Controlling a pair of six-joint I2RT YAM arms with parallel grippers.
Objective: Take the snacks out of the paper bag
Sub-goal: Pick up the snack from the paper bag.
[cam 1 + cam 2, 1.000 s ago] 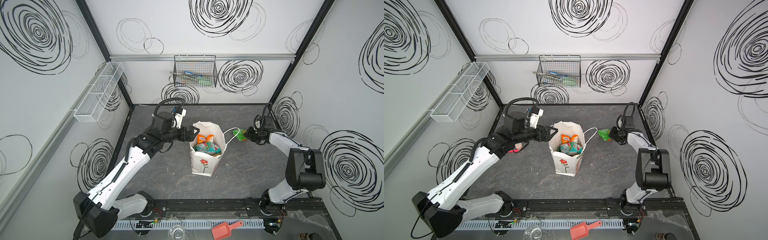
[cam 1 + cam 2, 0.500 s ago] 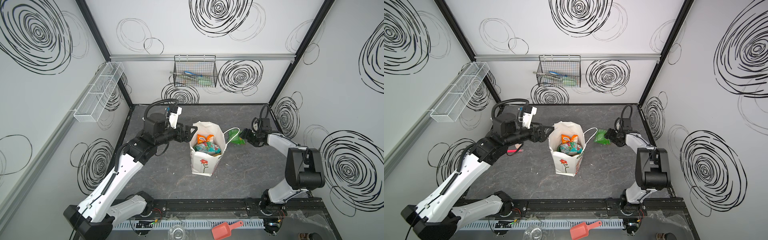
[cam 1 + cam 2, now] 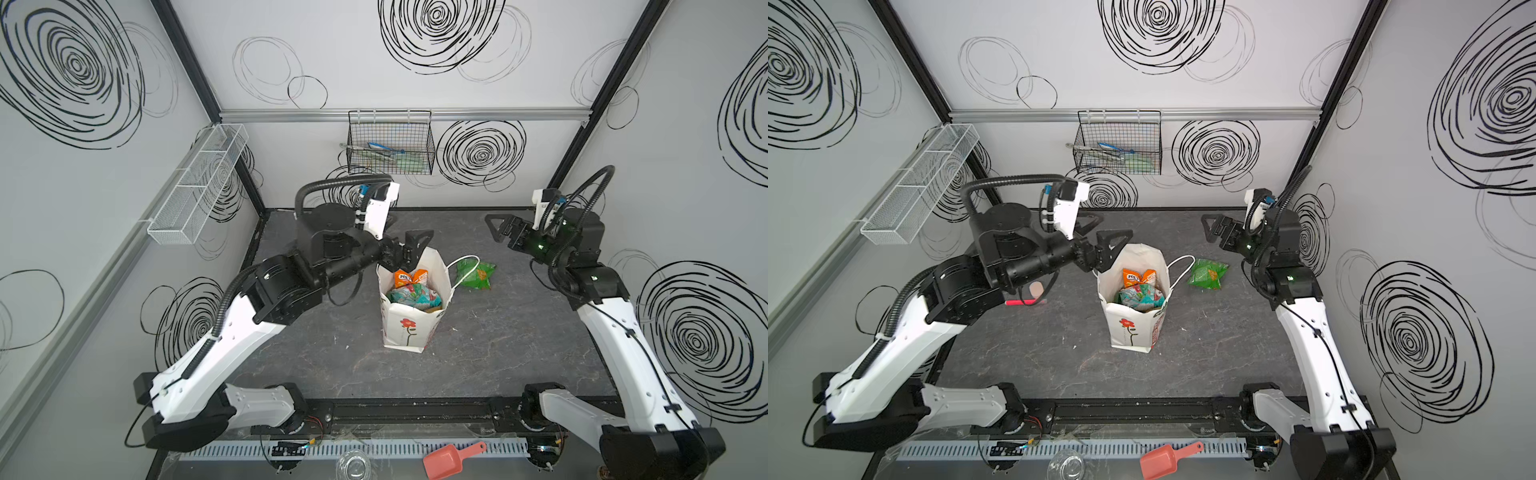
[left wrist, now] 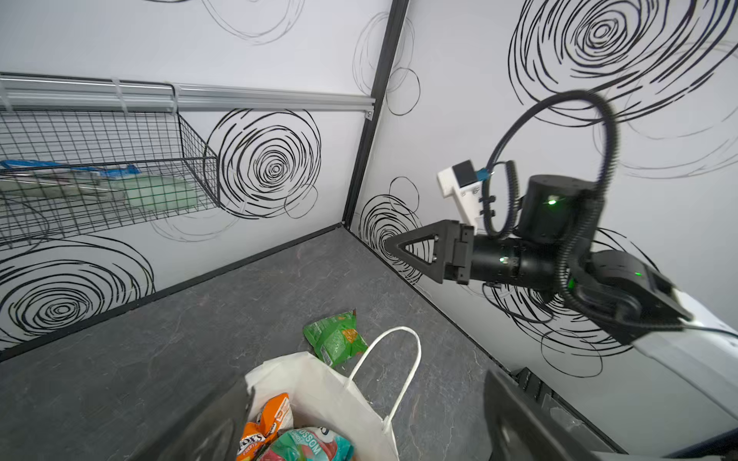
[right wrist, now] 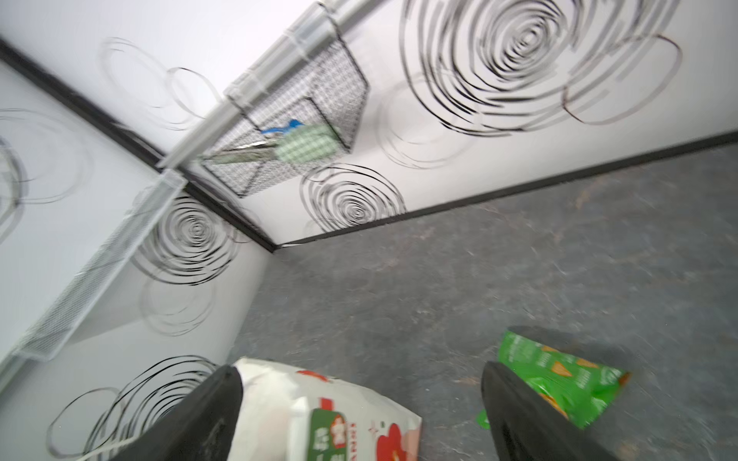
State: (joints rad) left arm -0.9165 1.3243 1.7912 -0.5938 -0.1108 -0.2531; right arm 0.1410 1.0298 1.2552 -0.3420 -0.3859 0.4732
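The white paper bag (image 3: 405, 332) (image 3: 1133, 328) stands upright mid-table, its mouth open. Inside it lie an orange snack packet (image 3: 409, 277) (image 4: 267, 423) and a teal one (image 3: 413, 297) (image 4: 307, 445). A green snack packet (image 3: 476, 274) (image 3: 1208, 272) (image 5: 559, 379) lies flat on the table just right of the bag's cord handle. My left gripper (image 3: 405, 237) (image 4: 367, 423) hovers open over the bag's far left rim, holding nothing. At the back right, my right gripper (image 3: 500, 228) (image 3: 1216, 228) is raised above the table, open and empty, apart from the green packet. The right wrist view is blurred.
A black wire basket (image 3: 390, 145) hangs on the back wall and a white mesh shelf (image 3: 195, 187) on the left wall. A pink scoop (image 3: 449, 457) and a glass bowl (image 3: 353, 465) sit beyond the front rail. A small pink-red item (image 3: 1025, 301) lies under my left arm.
My right gripper opened, let go of the green packet and lifted up and back to the right; the packet now lies on the table. My left gripper shifted right over the bag's rim.
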